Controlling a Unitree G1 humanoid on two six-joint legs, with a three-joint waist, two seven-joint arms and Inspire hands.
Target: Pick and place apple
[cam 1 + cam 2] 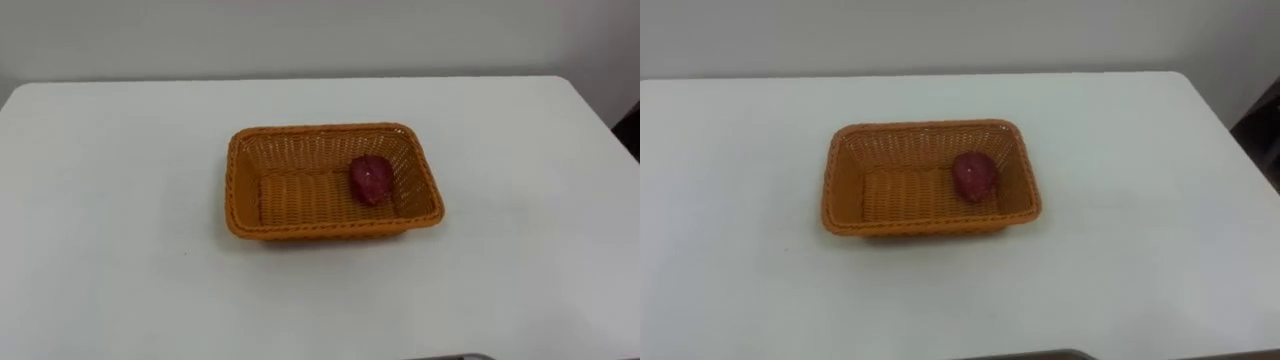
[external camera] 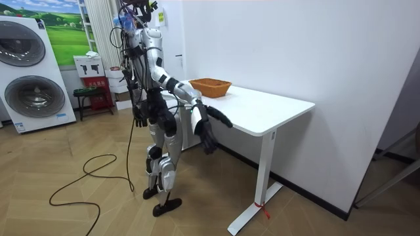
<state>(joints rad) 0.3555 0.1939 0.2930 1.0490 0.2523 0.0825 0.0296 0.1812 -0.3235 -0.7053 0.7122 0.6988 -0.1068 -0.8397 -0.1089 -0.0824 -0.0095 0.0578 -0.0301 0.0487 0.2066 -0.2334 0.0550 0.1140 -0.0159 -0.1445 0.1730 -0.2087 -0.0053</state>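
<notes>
A dark red apple (image 1: 370, 180) lies inside an orange wicker basket (image 1: 235, 190), against its right wall. The basket stands near the middle of a white table (image 1: 120, 200). In the room view I stand at the table's near side, the basket (image 2: 210, 86) on the tabletop in front of me. My left arm hangs below the table's edge. My left hand (image 2: 209, 139) droops with relaxed fingers, my right hand (image 2: 220, 118) reaches forward with straight fingers. Neither hand holds anything.
A pale wall runs behind the table (image 2: 262, 108). The table's right edge (image 1: 600, 110) slants away at the far right. Washing machines (image 2: 36, 85) and a small red stand (image 2: 95, 88) are at the room view's left.
</notes>
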